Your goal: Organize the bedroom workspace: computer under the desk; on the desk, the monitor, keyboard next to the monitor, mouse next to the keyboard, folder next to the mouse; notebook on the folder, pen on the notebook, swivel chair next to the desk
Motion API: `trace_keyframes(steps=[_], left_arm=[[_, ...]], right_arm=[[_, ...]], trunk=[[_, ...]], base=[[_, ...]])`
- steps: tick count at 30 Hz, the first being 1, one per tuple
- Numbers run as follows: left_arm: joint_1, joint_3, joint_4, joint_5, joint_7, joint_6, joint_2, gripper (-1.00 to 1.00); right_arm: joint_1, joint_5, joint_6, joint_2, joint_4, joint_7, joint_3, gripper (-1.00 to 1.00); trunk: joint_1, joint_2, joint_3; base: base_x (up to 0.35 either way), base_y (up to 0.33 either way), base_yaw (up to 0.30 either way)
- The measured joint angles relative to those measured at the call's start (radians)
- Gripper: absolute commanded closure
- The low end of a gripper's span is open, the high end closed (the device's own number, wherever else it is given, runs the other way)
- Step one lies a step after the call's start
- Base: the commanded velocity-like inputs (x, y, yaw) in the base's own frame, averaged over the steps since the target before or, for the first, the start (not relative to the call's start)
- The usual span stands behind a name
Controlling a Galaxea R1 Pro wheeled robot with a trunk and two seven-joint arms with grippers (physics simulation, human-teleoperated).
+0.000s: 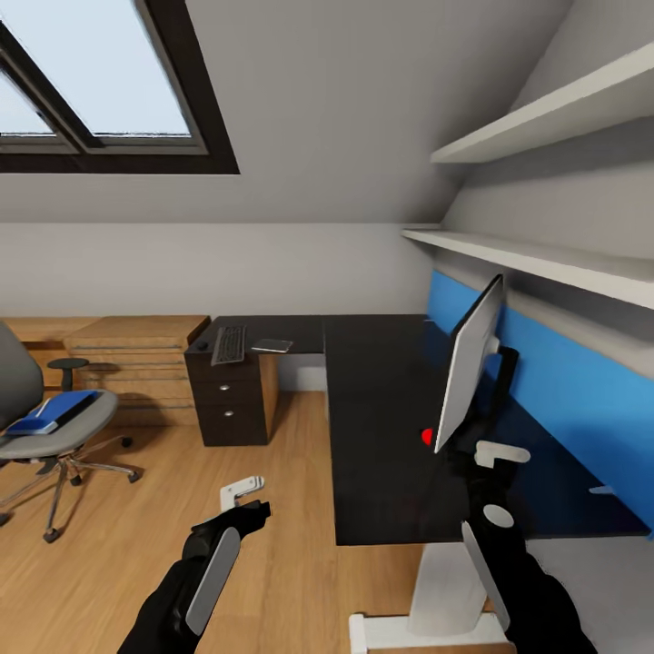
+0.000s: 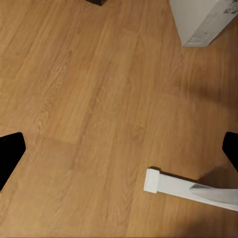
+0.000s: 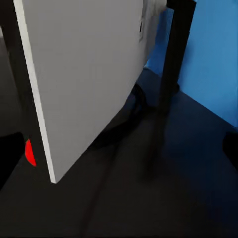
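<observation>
The black L-shaped desk point(image 1: 381, 454) fills the right half of the head view. On it the monitor point(image 1: 468, 368) stands edge-on, with its pale back point(image 3: 84, 74) and red dot point(image 3: 29, 152) close in the right wrist view. My right gripper point(image 1: 486, 447) is open just behind the monitor's lower edge. The keyboard point(image 1: 227, 345) and the small dark mouse point(image 1: 202, 346) lie on the desk's far left wing. The blue folder point(image 1: 59, 409) rests on the swivel chair point(image 1: 54, 436) at the left. My left gripper point(image 1: 243, 501) hangs open over the floor. A corner of the computer point(image 2: 203, 20) shows on the floor.
A thin light-grey rectangle point(image 1: 272, 345) lies beside the keyboard. The black drawer block point(image 1: 232, 400) stands under that wing, beside a light-wood unit point(image 1: 136, 359). The desk's white leg point(image 1: 445, 590) and foot point(image 2: 183, 186) stand near me. Wall shelves point(image 1: 545, 254) hang above a blue panel point(image 1: 563, 381).
</observation>
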Motion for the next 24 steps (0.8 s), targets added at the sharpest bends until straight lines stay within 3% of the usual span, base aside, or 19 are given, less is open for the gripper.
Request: trace_keyframes(steps=[7,18,24], left_arm=[[0.0,0.0,0.0,-0.001,-0.001,-0.001,0.0,-1.0],[0.0,0.003,0.019,0.001,0.0,-0.001,0.0,-1.0],[0.0,0.001,0.035,-0.001,-0.002,-0.001,-0.001,-1.0]], right_arm=[[0.005,0.002,-0.043,0.0,0.004,-0.002,0.002,-1.0],[0.007,0.003,-0.088,-0.001,0.004,-0.016,0.002,-1.0],[0.007,0.003,-0.091,-0.003,0.005,-0.057,0.001,-1.0]], trunk=[[0.0,0.0,0.0],[0.0,0.0,0.0],[0.0,0.0,0.0]], base=[[0.209,0.193,0.0],[0.112,0.021,0.0],[0.182,0.001,0.0]])
